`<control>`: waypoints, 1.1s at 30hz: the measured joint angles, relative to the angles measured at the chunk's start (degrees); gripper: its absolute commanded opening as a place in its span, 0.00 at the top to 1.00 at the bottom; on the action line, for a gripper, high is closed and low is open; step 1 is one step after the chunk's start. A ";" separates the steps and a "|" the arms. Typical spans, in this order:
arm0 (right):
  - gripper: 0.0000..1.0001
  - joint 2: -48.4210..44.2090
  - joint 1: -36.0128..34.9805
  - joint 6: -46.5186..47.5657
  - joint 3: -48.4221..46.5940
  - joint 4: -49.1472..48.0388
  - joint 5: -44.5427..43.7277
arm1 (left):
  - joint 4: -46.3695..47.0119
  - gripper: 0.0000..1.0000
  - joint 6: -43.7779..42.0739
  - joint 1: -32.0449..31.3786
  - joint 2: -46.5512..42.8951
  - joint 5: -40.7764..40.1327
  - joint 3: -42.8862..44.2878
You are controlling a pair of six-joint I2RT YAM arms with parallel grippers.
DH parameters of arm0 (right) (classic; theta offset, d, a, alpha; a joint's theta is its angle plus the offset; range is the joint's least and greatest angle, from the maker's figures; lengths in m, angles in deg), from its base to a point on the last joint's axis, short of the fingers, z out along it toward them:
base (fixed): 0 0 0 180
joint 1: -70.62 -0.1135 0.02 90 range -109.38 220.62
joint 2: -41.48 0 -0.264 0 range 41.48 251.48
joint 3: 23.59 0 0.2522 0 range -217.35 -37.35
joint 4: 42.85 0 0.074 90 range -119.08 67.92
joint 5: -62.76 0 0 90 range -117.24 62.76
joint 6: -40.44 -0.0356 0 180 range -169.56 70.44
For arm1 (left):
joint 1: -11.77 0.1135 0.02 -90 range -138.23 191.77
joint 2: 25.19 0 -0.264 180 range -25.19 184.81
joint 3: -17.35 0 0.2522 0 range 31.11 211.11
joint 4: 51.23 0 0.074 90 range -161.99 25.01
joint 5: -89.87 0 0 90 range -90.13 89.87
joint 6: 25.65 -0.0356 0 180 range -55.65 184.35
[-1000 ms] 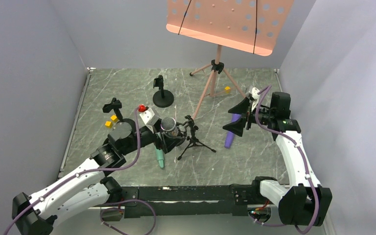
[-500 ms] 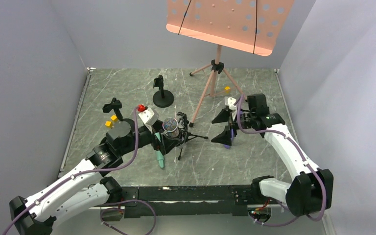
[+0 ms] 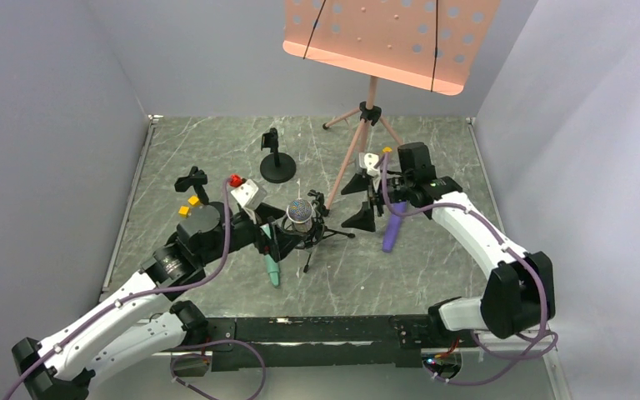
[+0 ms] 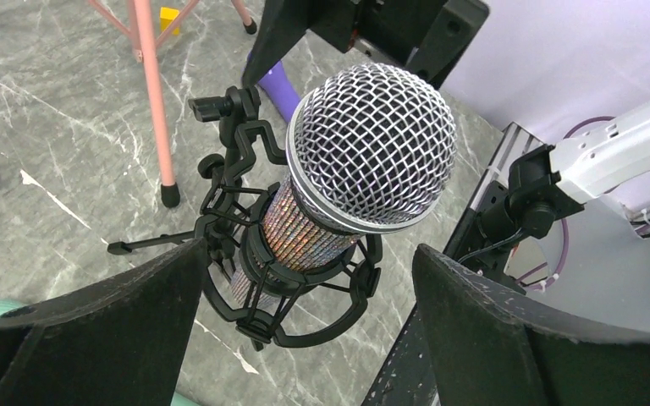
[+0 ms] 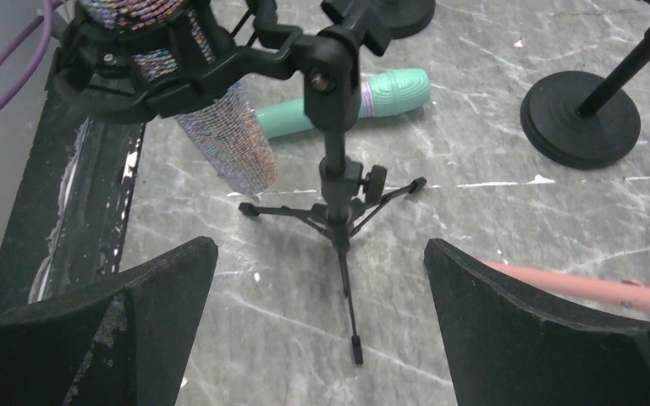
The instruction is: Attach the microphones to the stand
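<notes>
Two round-base stands (image 3: 277, 171), pink music stand (image 3: 383, 33) behind tripod (image 5: 338, 216)

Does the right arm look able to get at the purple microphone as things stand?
Probably yes. The purple microphone lies uncovered on the table beside the right gripper, whose jaws stand open and empty. It would need to back off the tripod stand first.

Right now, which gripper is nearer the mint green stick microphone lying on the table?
Left. The left gripper hangs over one end of the mint green microphone, jaws open around the glittery microphone; the right gripper sits beyond the small black tripod stand, farther away.
</notes>
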 measured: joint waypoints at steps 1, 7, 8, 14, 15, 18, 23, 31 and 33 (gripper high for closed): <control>0.02 0.76 -0.52 -1.03 -0.02 -1.62 -0.15 | -0.13 0.05 0.15 0.00 -0.11 -0.09 0.11; 0.12 4.57 -2.60 -9.88 0.07 -13.57 -0.24 | -0.61 0.01 0.79 0.00 -1.27 -1.40 0.72; 0.14 4.98 -2.82 -11.78 0.42 -16.57 -0.20 | -1.33 0.01 0.87 0.00 -2.14 -2.05 0.70; 0.27 7.23 -5.11 -19.41 2.86 -29.44 -0.11 | -2.54 0.01 1.62 0.00 -9.60 -5.97 -0.72; 0.31 7.76 -5.68 -20.37 3.32 -31.34 -0.09 | -2.62 0.01 1.79 0.00 -10.71 -6.43 -0.98; 0.39 9.29 -6.84 -22.67 4.52 -35.67 -0.11 | -2.91 0.01 2.54 0.00 -13.07 -7.85 -1.92; 0.51 10.69 -7.69 -25.53 7.32 -41.83 -0.09 | -4.76 0.01 2.78 0.00 -15.28 -9.49 -3.34; 0.63 11.10 -7.91 -32.20 12.28 -54.38 0.26 | -6.21 0.01 3.52 0.00 -15.93 -10.47 -3.34; 0.65 11.61 -7.91 -34.64 13.40 -57.99 0.44 | -6.21 0.01 3.61 0.00 -15.91 -10.49 -3.34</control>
